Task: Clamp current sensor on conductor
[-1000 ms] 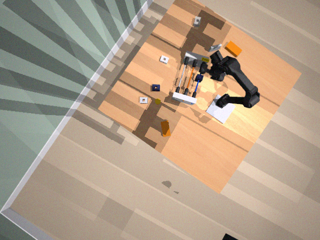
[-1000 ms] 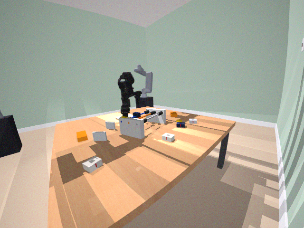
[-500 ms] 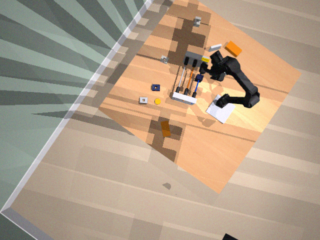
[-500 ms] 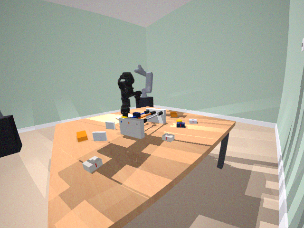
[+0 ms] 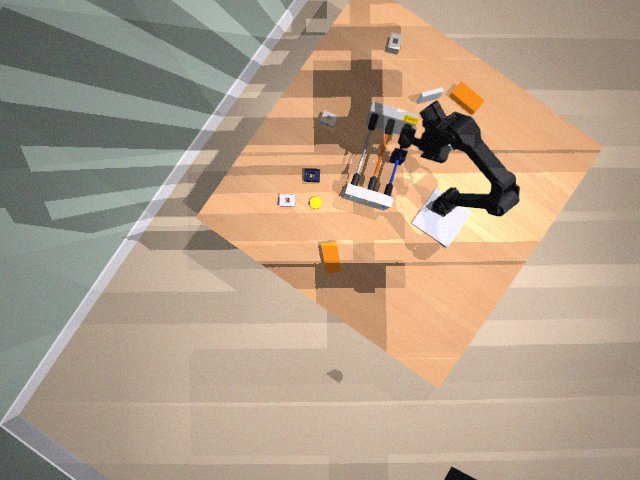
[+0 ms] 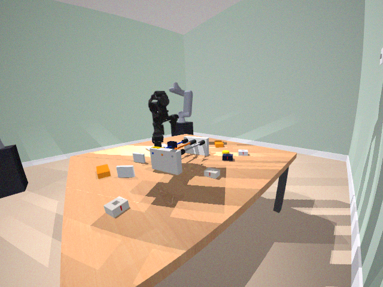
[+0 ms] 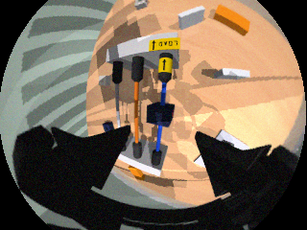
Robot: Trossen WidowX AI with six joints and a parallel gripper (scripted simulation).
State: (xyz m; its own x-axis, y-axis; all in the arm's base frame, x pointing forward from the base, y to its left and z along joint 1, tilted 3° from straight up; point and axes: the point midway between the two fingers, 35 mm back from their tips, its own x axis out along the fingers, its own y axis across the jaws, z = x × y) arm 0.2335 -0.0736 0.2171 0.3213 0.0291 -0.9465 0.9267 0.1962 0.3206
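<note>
The dark blue sensor (image 5: 398, 156) (image 6: 172, 144) (image 7: 160, 114) sits around the blue conductor (image 5: 393, 173) (image 7: 160, 136), part way along it. Its arrow does not show, and I cannot tell whether it is latched. The yellow LOAD marker (image 5: 410, 119) (image 7: 164, 44) is on the far end block (image 5: 385, 114) (image 6: 165, 161) (image 7: 115, 54), at the blue conductor's end. A yellow sleeve (image 7: 165, 66) there bears an arrow toward that block. My gripper (image 7: 163, 131) is open and empty; in the wrist view its fingertips stand wide on either side of the blue conductor, short of the sensor.
Orange (image 7: 136, 110) and grey conductors run beside the blue one to the near end block (image 5: 368, 198). Another dark blue sensor-like block (image 6: 227, 157) and several pale ones stand around. Orange boxes (image 5: 466, 97) (image 5: 330, 256), upright white plates (image 6: 125, 171) (image 6: 139, 158) and a yellow disc (image 5: 315, 202) are also on the table.
</note>
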